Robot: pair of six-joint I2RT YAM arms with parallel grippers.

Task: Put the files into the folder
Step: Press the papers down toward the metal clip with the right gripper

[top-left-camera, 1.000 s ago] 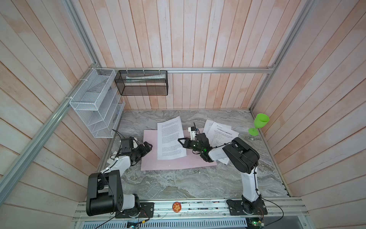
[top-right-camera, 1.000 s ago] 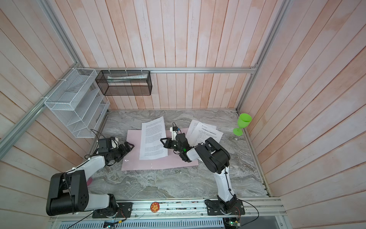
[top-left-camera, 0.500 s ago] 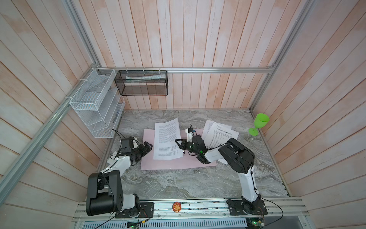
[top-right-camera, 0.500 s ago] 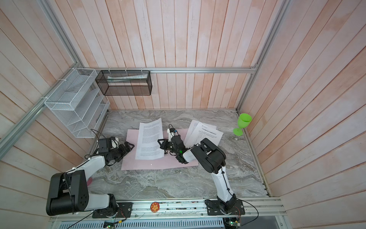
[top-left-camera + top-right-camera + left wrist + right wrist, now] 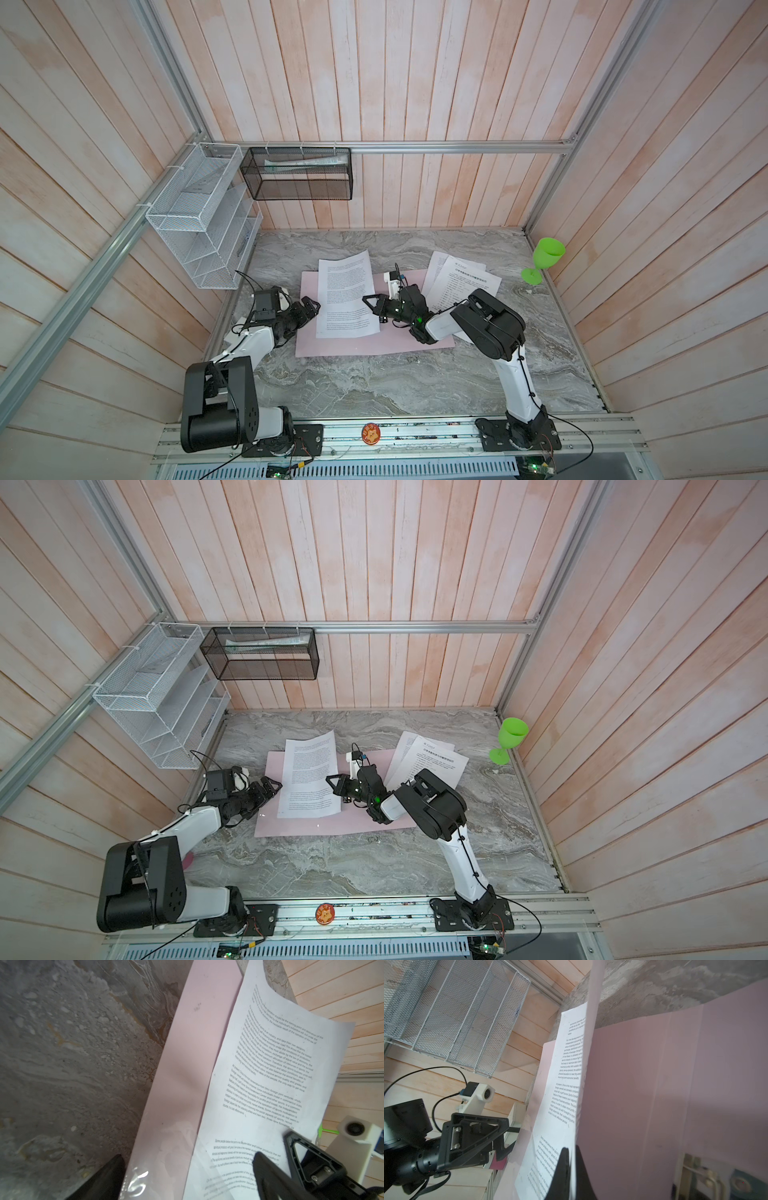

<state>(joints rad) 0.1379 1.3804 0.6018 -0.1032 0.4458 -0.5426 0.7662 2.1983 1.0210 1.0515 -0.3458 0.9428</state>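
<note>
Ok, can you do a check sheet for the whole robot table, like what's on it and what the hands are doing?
Surface: grey marble-look table, flat.
Job's things: pink folder lies open and flat. One printed sheet lies across its left half, far end overhanging. More sheets wait by its right edge.
Clutter: green plastic goblet at the table's right edge.
Hands: right hand is shut on the printed sheet's edge. Left hand is open at the folder's left edge, holding nothing.
Cables: black cable loops off the left wrist camera, clear of the papers.
Surroundings: wooden plank walls; white wire rack and black mesh basket hang on the frame.
</note>
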